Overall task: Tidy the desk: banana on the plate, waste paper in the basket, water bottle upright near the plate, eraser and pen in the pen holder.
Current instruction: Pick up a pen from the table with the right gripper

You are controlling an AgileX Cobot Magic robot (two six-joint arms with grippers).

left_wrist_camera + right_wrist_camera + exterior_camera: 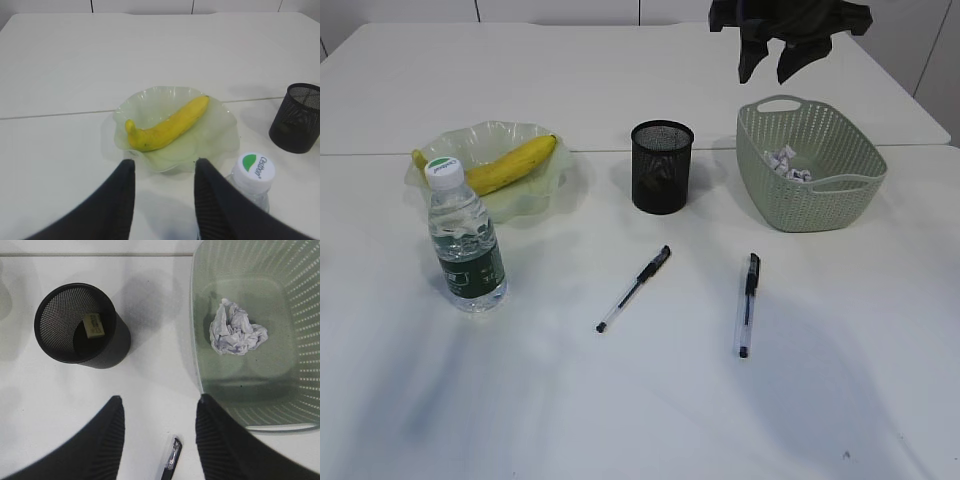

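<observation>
The yellow banana lies in the pale green ruffled plate, with the water bottle upright just in front. The black mesh pen holder holds the eraser. Crumpled waste paper lies in the green basket. Two pens lie flat on the table, one left of the other. My right gripper hangs high above the basket, open and empty; a pen tip shows below it. My left gripper is open and empty, short of the plate and banana.
The white table runs wide in front of the pens. A seam crosses the tabletop behind the plate and holder. The bottle's white cap stands close by my left gripper's right finger. The pen holder sits to the right of the plate.
</observation>
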